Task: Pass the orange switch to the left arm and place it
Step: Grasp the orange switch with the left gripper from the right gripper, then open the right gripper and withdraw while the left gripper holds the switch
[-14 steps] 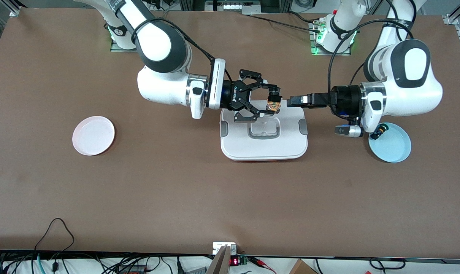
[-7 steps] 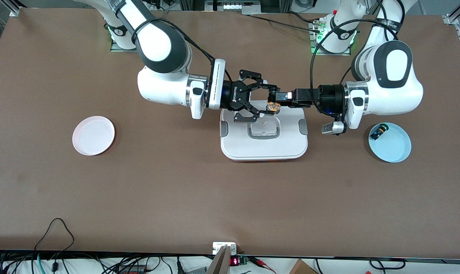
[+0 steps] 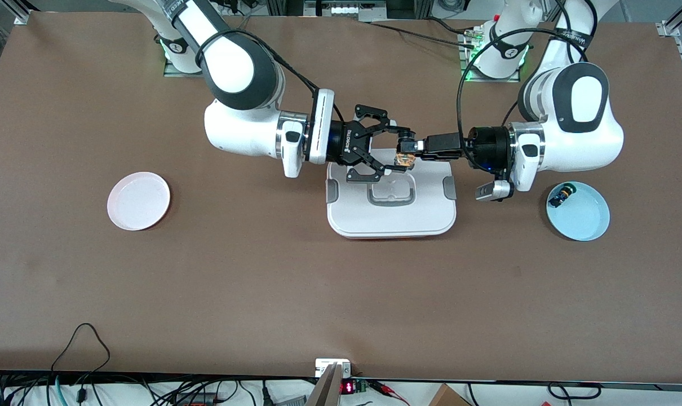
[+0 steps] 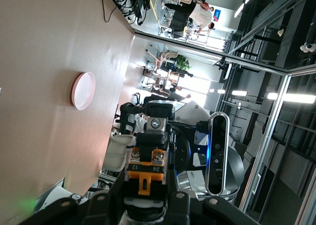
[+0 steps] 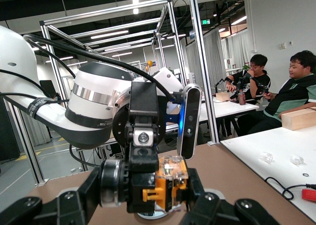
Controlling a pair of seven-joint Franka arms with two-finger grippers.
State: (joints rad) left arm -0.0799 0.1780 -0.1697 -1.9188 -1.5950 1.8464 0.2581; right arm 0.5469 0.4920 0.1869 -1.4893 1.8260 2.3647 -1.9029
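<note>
The orange switch (image 3: 404, 155) hangs in the air over the edge of the white box (image 3: 392, 217) that lies nearest the arms' bases. My right gripper (image 3: 401, 150) is shut on it from the right arm's end. My left gripper (image 3: 421, 146) meets it from the left arm's end, over the same box edge. In the left wrist view the switch (image 4: 147, 169) sits tight between my left gripper's (image 4: 148, 198) fingers with no gap showing. In the right wrist view the switch (image 5: 168, 183) fills my right gripper (image 5: 148, 191), with the left hand straight ahead.
A pale blue plate (image 3: 586, 217) at the left arm's end holds the small black piece with coloured parts (image 3: 561, 195). An empty pink plate (image 3: 138, 201) lies at the right arm's end and also shows in the left wrist view (image 4: 83, 90).
My left arm has moved the last short way to the switch, and its gripper now reaches it. My right gripper has held the switch still over the box.
</note>
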